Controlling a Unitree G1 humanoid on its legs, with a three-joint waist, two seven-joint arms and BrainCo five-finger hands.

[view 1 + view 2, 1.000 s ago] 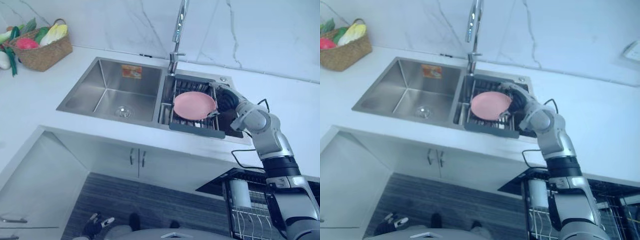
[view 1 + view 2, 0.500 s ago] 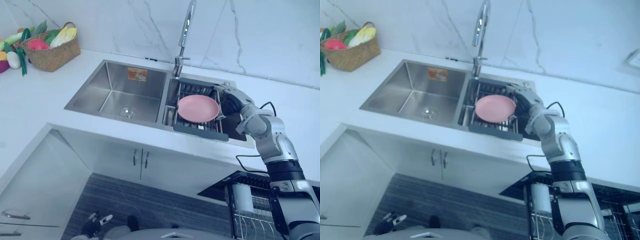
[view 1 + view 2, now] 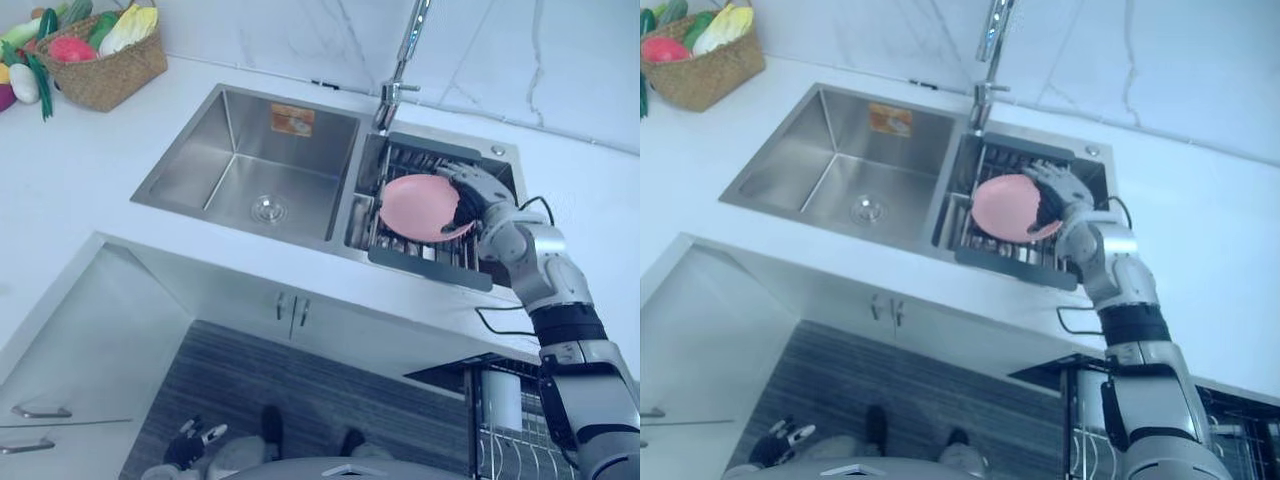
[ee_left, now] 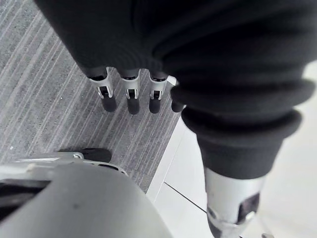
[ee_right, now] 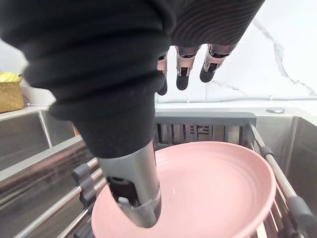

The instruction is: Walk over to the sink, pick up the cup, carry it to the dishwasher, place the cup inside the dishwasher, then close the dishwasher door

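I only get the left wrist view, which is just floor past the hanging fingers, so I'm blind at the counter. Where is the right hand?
Observer: The right hand is at a pink plate that sits on the dish rack in the right basin of the sink.
Operator: Is it gripping the plate?
Observer: The right wrist view shows the thumb lying on the plate's upper face, with the fingers straight above it.
Operator: And where would it go next?
Observer: A wire rack, apparently the dishwasher's, stands pulled out below the counter on the robot's right.
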